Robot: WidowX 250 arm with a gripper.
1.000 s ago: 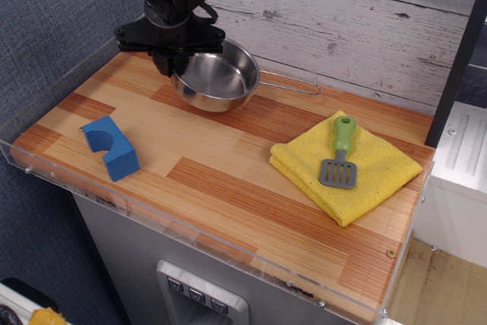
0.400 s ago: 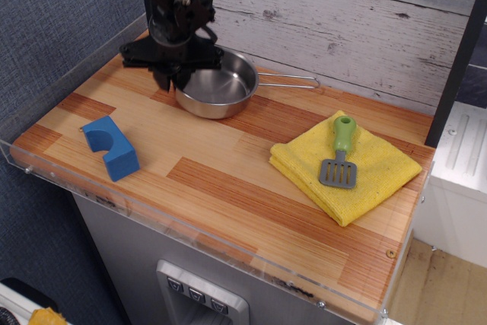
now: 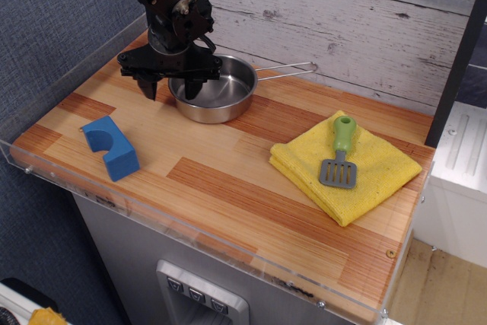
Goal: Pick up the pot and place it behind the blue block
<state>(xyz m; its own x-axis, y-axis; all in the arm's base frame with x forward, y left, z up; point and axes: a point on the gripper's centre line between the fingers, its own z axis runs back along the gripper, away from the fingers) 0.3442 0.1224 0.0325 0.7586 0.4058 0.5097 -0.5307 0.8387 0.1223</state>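
Pot sitting flat on the wooden counter, up near the back wall, wire handle sticking out to the right along the planks. Shiny inside, nothing in it.

Gripper parked right at the pot's left rim, fingers spread apart and pointing down. One finger outside the pot on the left, the other over the inside edge of the bowl. So straddling the rim, jaws open, not squeezing anything. Hard to say whether either fingertip actually touches the metal.

Blue block down at the front left, notch facing left and toward the front. Well apart from the pot, closer to the front edge of the counter. Pot further back than the block and off to its right a bit, with bare wood between the two.

Over on the right: yellow cloth, folded, with a little spatula lying on top, green handle pointing to the back, grey slotted blade toward the front. Well apart from the pot and the arm.

Clear plastic lip running round the counter's edge.
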